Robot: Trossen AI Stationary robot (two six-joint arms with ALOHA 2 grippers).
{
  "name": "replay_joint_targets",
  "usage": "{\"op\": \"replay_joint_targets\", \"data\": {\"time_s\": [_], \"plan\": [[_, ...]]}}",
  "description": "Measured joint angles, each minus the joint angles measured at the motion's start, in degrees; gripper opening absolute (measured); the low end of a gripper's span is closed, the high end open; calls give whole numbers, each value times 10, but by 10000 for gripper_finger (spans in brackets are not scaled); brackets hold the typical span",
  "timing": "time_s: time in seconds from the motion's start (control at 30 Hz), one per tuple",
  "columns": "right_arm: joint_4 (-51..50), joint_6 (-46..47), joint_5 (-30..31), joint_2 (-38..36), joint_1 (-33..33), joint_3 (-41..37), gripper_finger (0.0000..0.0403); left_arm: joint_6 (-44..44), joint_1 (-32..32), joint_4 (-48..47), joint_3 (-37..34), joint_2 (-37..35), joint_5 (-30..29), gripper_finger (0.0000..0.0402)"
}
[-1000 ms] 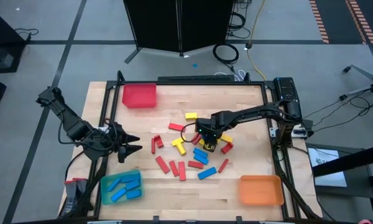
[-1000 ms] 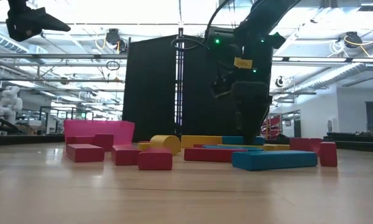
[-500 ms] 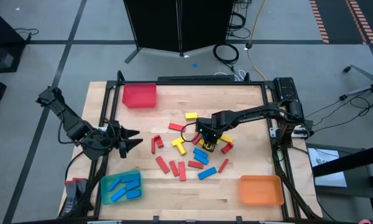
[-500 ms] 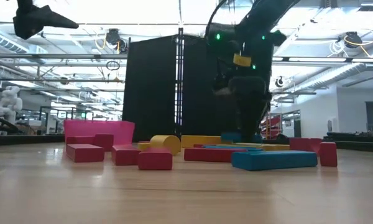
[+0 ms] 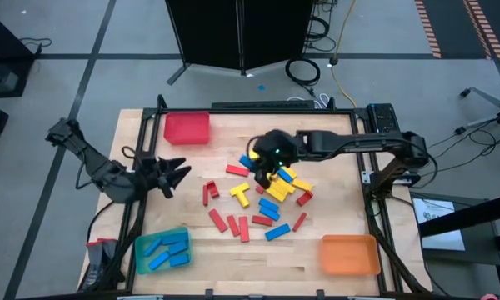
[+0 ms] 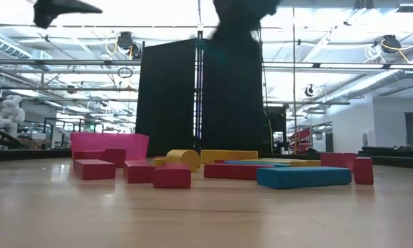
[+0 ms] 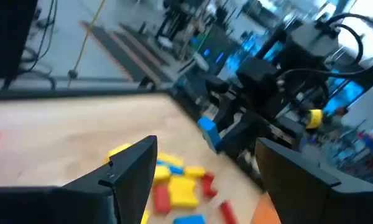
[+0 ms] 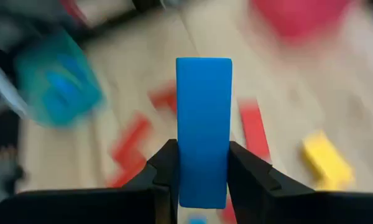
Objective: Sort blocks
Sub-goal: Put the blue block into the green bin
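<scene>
Your right gripper (image 8: 202, 177) is clamped on a blue block (image 8: 203, 127), which stands upright between the two dark fingers (image 8: 165, 168). Seen from above, that gripper (image 5: 257, 167) hangs over the middle of the table (image 5: 333, 208), with the blue block (image 5: 247, 162) showing at its edge. A second ago it sat low among the pile, just beside the yellow blocks (image 5: 277, 185); it has since risen and swung toward the far left, and in the low view only a dark mass (image 6: 237, 14) now shows at the top.

No brand, label or writing can be read in any view.

Your left gripper (image 5: 171, 175) hovers over the table's left edge, jaws spread and holding nothing; it has drifted slightly away from the teal tray (image 5: 162, 250), which holds several blue blocks.

The rest of the blocks lie loose at mid-table: red blocks (image 5: 238, 225) scattered toward the near side, yellow ones clustered under the right arm, a few blue ones (image 5: 275, 232) among them. The red tray (image 5: 187, 128) sits at the far left corner, the orange tray (image 5: 348, 254) at the near right.
</scene>
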Motion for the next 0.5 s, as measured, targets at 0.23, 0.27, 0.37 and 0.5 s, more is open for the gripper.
{"op": "replay_joint_targets", "data": {"time_s": [0.23, 0.27, 0.37, 0.5], "plan": [[33, -46, 1, -6, 4, 113, 81, 251, 78, 278, 0, 12, 102, 276], [35, -54, 2, -6, 4, 126, 81, 281, 89, 307, 0, 15, 129, 276], [37, -76, 11, -6, 10, 163, 81, 350, 122, 366, 0, 25, 212, 276], [50, -95, 11, -6, 18, 188, 81, 383, 168, 413, 0, 44, 312, 276]]}}
